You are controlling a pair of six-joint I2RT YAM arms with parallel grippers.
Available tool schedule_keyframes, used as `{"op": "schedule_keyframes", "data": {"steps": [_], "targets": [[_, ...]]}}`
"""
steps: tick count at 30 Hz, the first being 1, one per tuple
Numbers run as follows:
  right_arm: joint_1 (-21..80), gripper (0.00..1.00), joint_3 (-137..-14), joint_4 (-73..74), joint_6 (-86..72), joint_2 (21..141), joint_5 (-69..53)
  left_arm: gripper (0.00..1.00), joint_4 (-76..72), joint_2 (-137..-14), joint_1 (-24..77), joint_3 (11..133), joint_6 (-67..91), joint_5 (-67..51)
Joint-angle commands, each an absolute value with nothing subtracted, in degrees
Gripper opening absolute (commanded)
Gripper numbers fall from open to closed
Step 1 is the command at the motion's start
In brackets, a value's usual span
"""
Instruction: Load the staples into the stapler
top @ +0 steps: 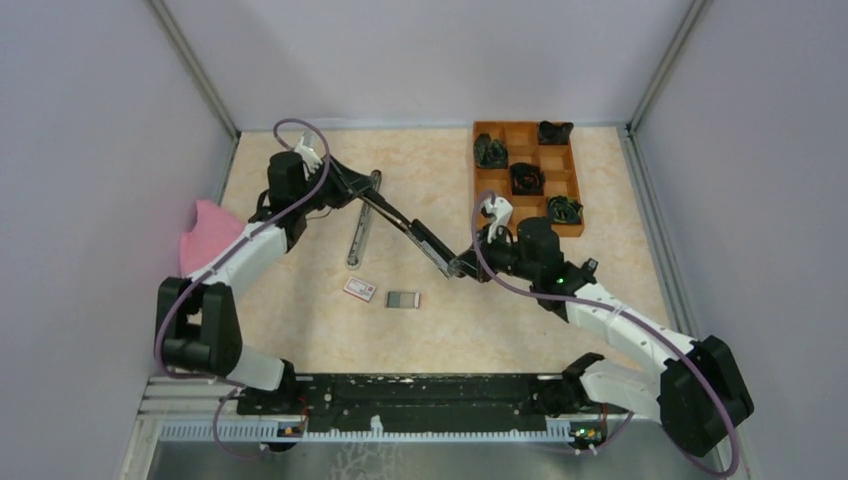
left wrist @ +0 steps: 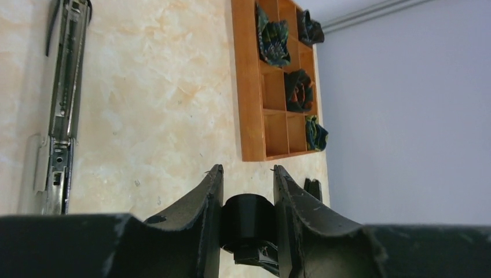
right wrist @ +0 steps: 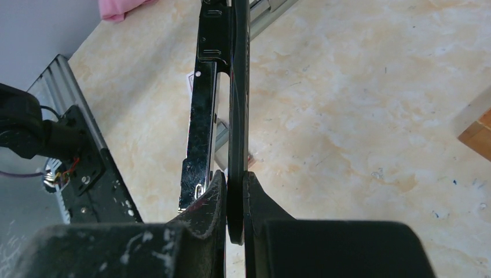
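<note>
Right fingers [right wrist: 207, 200] tight around black stapler [right wrist: 237, 110]

centre: long black stapler [top: 420, 236] slants upper left to centre right, barring passage | beside it: grey metal rail [top: 360, 225] flat on desk [top: 480, 330] | below: small white-and-red cardboard box [top: 360, 288], silvery-grey staple block [top: 403, 299], close together | upper right: orange wooden compartment tray [top: 478, 170] | lower right: bare beige desk, open

The left pincer [left wrist: 248, 174] clamps a black round part [left wrist: 248, 220] near a wooden tray [left wrist: 246, 87].
</note>
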State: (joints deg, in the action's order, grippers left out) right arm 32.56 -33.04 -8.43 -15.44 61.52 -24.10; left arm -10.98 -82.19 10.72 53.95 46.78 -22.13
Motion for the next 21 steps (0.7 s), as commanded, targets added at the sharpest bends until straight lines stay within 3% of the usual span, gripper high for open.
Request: {"op": "schedule_keyframes", "data": {"steps": [1,7,15,21], "targets": [[31.8,0.0,-36.9,-13.1,-16.4,57.0,-33.2,0.02,-14.0,-87.8,8.8,57.7,41.9,-23.4],[31.4,0.0,-38.4,-14.8,-23.0,59.1,-34.7,0.04,-15.6,-94.6,8.9,58.5,44.5,-28.6],[30.6,0.0,-37.2,-17.9,-30.1,60.6,-30.8,0.29,-13.9,-97.6,8.8,59.8,44.5,-27.9],[30.6,0.0,-36.3,-16.6,-31.3,60.6,-26.8,0.4,-8.0,-98.0,7.1,63.5,43.5,-27.0]]}}
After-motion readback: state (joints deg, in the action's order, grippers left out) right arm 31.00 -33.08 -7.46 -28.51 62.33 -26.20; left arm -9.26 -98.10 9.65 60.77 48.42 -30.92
